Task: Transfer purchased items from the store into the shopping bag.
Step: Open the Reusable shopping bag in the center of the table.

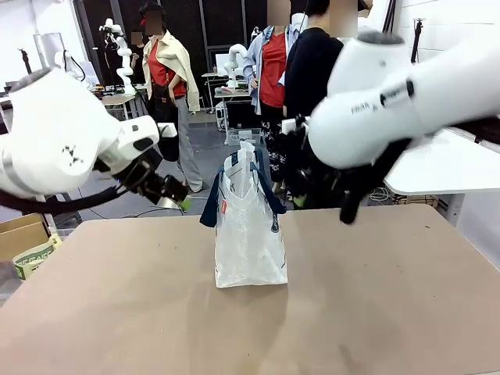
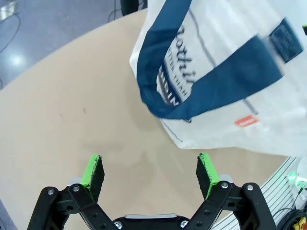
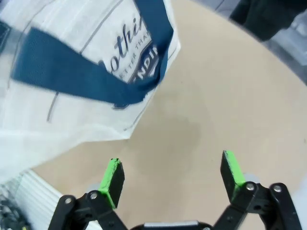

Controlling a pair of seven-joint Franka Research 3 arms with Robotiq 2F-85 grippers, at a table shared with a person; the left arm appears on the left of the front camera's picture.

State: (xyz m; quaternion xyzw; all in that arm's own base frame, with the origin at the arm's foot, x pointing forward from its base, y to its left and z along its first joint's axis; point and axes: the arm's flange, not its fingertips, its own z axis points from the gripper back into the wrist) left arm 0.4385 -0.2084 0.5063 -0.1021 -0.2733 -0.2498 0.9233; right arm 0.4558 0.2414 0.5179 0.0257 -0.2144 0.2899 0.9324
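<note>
Standing upright, the shopping bag (image 1: 248, 242) sits ahead of both wide-open, empty jaws, untouched

This is a robotics lab or test hall, not a shop or a home. Two white robot arms, the left arm (image 1: 55, 133) and the right arm (image 1: 391, 101), reach over a plain tan table (image 1: 117, 305). On its bare top, near the middle, stands the shopping bag (image 1: 248, 226). Around it lies a smooth grey floor (image 2: 29, 52), with loose cables (image 2: 292, 218) off the table's edge. Dark partitions (image 1: 219, 23) close the back. A white worktop (image 1: 445, 168) stands past the table's right edge, a cardboard box (image 1: 19, 234) sits by its left edge, and a person (image 1: 308, 70) stands beyond the far edge.
</note>
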